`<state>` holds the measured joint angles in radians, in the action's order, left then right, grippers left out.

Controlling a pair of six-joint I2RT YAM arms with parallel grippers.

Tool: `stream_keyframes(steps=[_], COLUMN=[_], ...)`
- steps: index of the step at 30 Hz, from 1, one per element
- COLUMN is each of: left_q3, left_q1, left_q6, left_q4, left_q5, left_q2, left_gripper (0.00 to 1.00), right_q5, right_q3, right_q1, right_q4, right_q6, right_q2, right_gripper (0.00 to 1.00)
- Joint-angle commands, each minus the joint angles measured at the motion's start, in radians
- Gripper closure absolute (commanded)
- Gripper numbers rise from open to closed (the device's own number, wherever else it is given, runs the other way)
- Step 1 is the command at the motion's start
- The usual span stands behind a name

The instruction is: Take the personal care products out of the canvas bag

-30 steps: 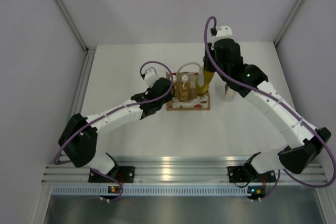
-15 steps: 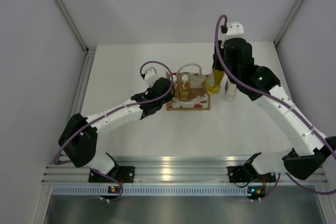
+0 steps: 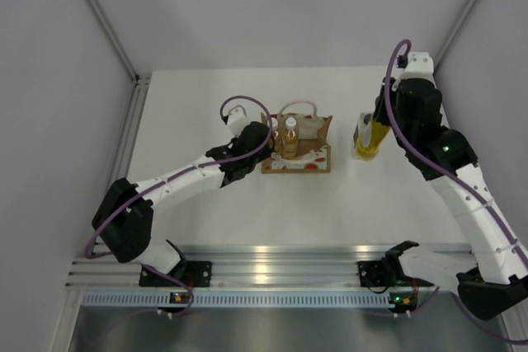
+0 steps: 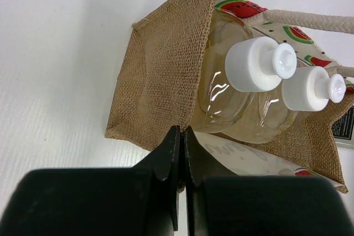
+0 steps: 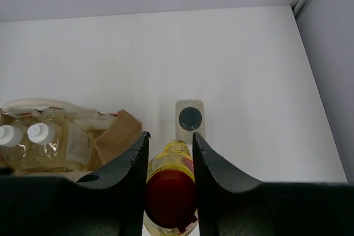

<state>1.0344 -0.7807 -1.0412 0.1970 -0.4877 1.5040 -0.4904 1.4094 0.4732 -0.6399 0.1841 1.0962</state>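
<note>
Right hand (image 5: 170, 136) grips yellow bottle (image 5: 170, 192) just beside clear bottle (image 5: 190, 117). Left hand (image 4: 181, 132) is closed on canvas bag (image 4: 160, 75) side wall.

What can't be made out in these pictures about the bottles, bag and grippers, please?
Left gripper: in the left wrist view its shut fingers hide whether bag fabric is pinched.
Yellow bottle in the right gripper: base hidden below its cap in the right wrist view; it is held clear of the table.
Amber bottles: lower parts hidden by the bag in every view.
</note>
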Motion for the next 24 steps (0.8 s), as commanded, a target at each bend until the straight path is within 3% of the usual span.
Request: stream_keyframes(steps=[1, 11, 16, 24], left_q3=[0.018, 0.027, 0.03, 0.039], left_q1=[-0.012, -0.012, -0.012, -0.012], left_q6=[-0.002, 0.006, 0.013, 0.024], left_q4=[0.051, 0.051, 0.051, 0.05], left_q5=[0.06, 0.074, 0.067, 0.084], left_q2=[0.022, 0.032, 0.033, 0.048], left_gripper=[1.0, 1.0, 1.0, 1.0], right_q5=[0.075, 0.294, 0.323, 0.219], right_q3=[-0.021, -0.259, -0.325, -0.504], right_q1=[-0.07, -0.422, -0.458, -0.461], right_q4=[0.095, 0.25, 0.397, 0.696], right_q6=[0.017, 0.009, -0.02, -0.069], right_q2=[-0.077, -0.179, -0.147, -0.087], right_gripper=[1.0, 1.0, 1.0, 1.0])
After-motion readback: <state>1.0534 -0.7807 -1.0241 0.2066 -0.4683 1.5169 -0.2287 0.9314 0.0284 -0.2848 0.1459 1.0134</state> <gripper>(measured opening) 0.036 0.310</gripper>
